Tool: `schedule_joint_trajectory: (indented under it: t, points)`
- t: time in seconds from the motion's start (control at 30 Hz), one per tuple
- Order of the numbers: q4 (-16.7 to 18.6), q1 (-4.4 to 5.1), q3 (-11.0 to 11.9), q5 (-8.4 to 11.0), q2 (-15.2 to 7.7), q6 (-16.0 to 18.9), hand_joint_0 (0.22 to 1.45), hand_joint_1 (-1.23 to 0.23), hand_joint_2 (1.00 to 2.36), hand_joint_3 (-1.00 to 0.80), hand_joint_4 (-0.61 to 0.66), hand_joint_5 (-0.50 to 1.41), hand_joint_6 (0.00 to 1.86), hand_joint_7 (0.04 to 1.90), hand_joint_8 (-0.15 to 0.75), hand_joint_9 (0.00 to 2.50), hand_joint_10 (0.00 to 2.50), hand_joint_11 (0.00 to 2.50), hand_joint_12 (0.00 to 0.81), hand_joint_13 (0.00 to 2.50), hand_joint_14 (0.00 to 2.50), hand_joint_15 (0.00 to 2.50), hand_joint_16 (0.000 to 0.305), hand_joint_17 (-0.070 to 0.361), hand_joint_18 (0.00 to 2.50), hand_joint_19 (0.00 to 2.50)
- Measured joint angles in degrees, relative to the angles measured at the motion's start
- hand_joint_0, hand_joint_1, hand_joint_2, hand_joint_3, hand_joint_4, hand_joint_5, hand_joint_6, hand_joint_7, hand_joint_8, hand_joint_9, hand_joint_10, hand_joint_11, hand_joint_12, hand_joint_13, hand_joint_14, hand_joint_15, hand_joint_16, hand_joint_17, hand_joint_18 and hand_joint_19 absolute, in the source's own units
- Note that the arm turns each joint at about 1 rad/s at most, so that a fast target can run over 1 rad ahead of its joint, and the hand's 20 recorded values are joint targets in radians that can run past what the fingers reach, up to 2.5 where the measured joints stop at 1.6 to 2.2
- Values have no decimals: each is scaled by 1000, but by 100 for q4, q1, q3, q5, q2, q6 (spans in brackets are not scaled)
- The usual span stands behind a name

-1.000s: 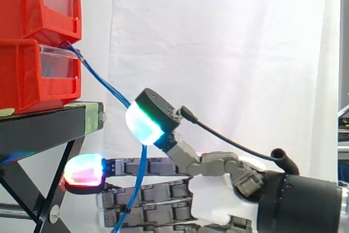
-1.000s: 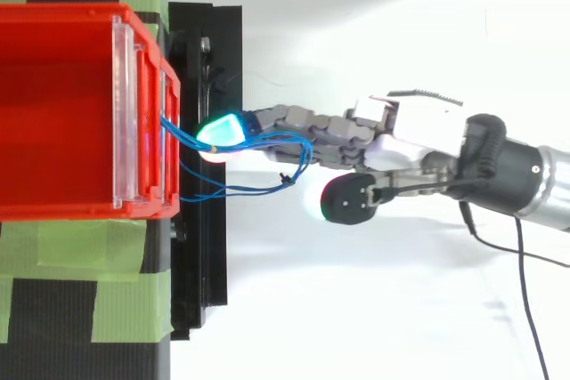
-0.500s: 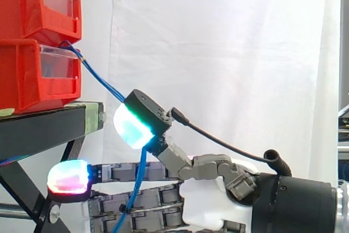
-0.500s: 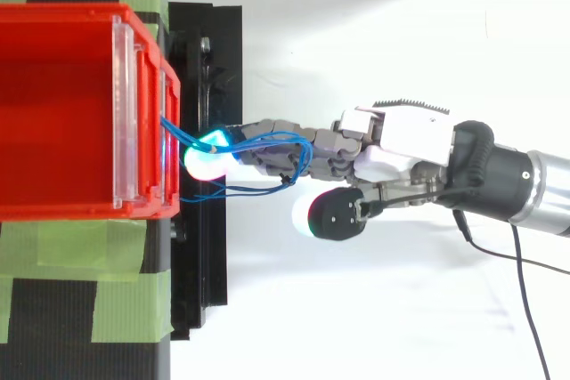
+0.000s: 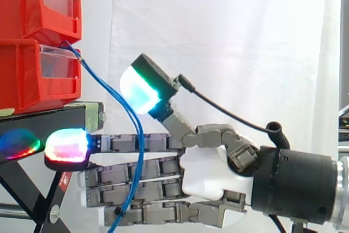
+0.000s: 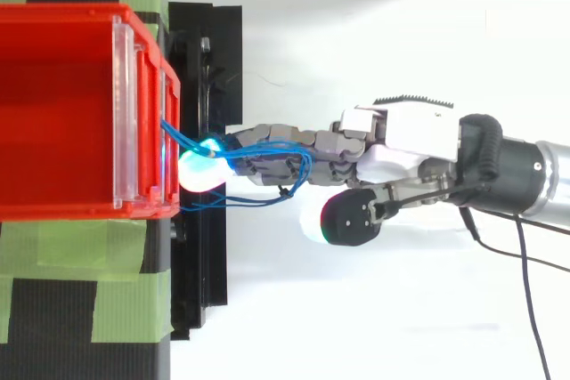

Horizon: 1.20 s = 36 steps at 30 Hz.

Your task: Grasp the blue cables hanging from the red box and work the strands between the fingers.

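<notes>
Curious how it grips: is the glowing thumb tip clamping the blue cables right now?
No, on the hand the thumb tip is raised above the straight fingers, clear of the blue cables hanging across them.

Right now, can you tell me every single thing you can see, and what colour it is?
red bins: two, red, stacked on the stand at the left
clear panels: two, see-through, one on the front of each bin
blue cables: several thin strands, blue, hanging from the lower bin's front down across the fingers
stand: one, black, under the bins
tape: several strips, light green, on the stand's top
curtain: one, white, behind everything
robot hand: one, grey and white, fingers straight and reaching under the bins, thumb raised
pads: glowing cyan-green on the thumb, red-pink on a fingertip
arm: one, black and silver, coming from the right
</notes>
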Motion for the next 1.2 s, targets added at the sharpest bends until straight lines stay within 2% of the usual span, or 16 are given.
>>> schedule_joint_trajectory:
  t: [0.17,0.33,0.47,0.7,0.9,1.2]
  points:
    - [210,-106,-145,-219,74,-19,678,-454,1000,-1000,114,-392,7,689,253,3,0,0,333,0,4,165,55,124,0,237]
    - [671,-160,-339,-272,112,-103,678,-454,1000,-1000,115,-391,7,688,258,18,0,0,332,0,6,173,55,123,0,238]
    - [891,-184,-481,-283,253,-249,678,-454,1000,-1000,115,-389,6,688,260,28,0,0,336,0,5,191,55,123,0,270]
    - [767,-278,-522,-431,533,-332,680,-454,1000,-1000,118,-384,6,689,268,84,0,0,345,10,6,228,54,121,0,331]
    - [750,-325,-522,-506,562,-387,682,-490,1000,-1000,137,-335,5,661,291,208,0,0,358,151,6,217,55,123,111,297]
    - [732,-324,-525,-517,555,-537,686,-492,1000,-1000,142,-327,6,661,297,253,0,0,361,194,6,234,54,121,170,318]
